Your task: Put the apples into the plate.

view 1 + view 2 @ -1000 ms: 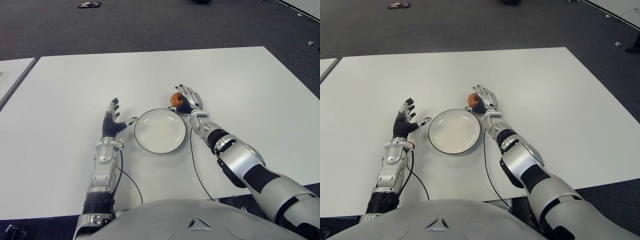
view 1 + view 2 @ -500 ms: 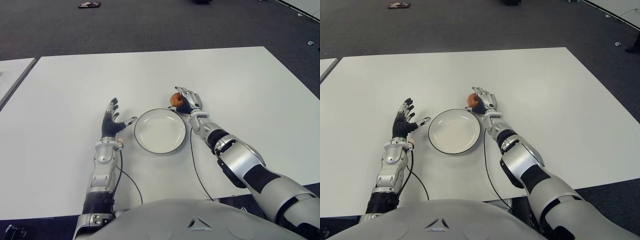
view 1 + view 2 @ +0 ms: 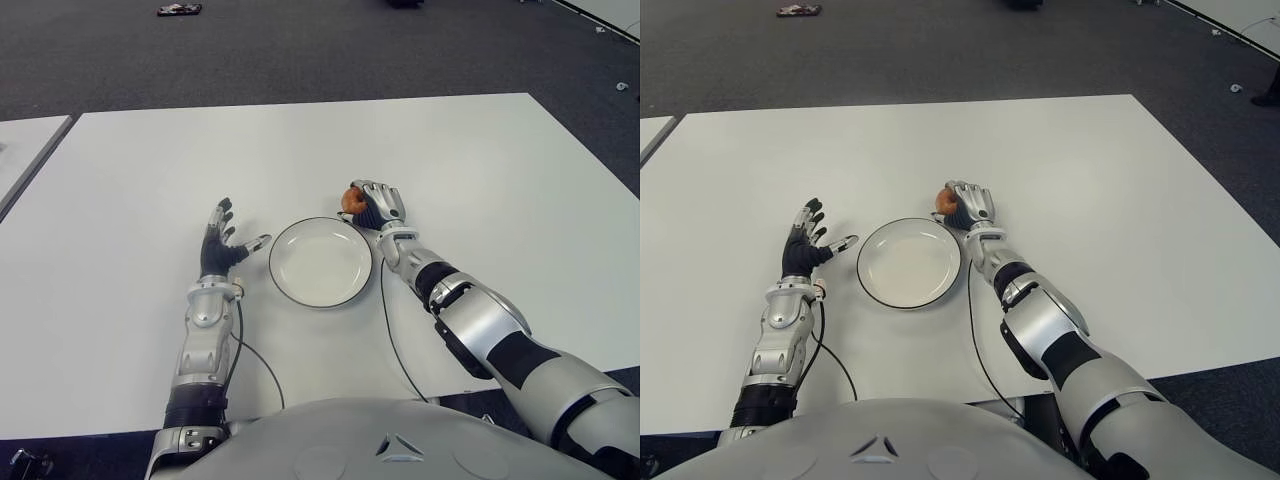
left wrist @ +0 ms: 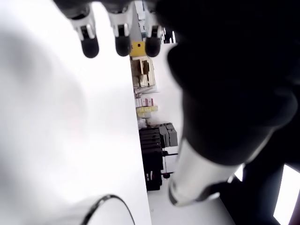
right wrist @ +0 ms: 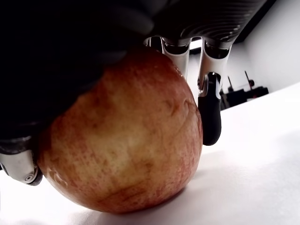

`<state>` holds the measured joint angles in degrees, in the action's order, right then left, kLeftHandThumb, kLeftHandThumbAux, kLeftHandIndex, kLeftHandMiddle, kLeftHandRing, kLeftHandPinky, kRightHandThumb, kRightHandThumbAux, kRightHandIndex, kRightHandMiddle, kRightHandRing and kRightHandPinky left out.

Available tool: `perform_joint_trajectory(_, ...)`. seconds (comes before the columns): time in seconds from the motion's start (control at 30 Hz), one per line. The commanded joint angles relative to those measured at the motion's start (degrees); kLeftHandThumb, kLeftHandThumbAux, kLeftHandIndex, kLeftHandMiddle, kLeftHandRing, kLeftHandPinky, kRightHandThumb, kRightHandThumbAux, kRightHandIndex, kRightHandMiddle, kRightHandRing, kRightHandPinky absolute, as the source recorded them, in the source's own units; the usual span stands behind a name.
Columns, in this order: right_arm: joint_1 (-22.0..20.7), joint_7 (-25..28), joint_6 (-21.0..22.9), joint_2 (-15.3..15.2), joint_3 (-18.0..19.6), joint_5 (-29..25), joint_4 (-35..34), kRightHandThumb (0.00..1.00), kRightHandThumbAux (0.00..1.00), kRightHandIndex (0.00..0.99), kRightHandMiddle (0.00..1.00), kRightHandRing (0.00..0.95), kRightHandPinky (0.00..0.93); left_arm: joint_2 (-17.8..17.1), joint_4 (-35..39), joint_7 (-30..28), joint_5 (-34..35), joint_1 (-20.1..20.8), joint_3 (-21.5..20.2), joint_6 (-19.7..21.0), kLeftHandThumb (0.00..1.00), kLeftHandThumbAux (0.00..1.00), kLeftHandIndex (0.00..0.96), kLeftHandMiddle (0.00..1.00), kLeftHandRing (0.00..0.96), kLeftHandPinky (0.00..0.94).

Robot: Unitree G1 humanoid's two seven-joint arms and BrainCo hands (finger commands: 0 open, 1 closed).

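One red-yellow apple (image 3: 351,198) sits on the white table just beyond the far right rim of the white plate (image 3: 321,262). My right hand (image 3: 374,203) covers it from the right, its fingers (image 5: 210,112) curled over the apple (image 5: 119,147), which still touches the table. The plate holds nothing. My left hand (image 3: 220,243) shows left of the plate with fingers spread and nothing in it.
The white table (image 3: 480,180) stretches wide to the far side and both flanks. Dark carpet (image 3: 300,50) lies beyond its far edge. A second white table edge (image 3: 25,150) shows at far left. A black cable (image 3: 388,320) runs along my right arm.
My right hand's fingers have curled down over the apple, from spread to closed. My left hand has drifted slightly left and nearer to me.
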<state>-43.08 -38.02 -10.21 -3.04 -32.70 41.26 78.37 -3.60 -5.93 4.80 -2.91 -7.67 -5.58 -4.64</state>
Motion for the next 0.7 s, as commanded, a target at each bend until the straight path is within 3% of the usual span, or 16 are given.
perform_joint_trajectory(0.03, 1.63, 0.16, -0.22, 0.31, 0.09, 0.36, 1.07, 0.735, 0.709, 0.438, 0.830, 0.830, 0.855, 0.46, -1.27, 0.64, -0.29, 0.56, 0.14, -0.51, 0.000, 0.214, 0.000, 0.000, 0.000, 0.000)
perform_joint_trajectory(0.7, 1.63, -4.08, -3.84, 0.21, 1.49, 0.24, 0.78, 0.751, 0.709, 0.440, 0.874, 0.860, 0.844, 0.75, -2.41, 0.88, -0.35, 0.62, -0.05, -1.95, 0.000, 0.226, 0.000, 0.000, 0.000, 0.000)
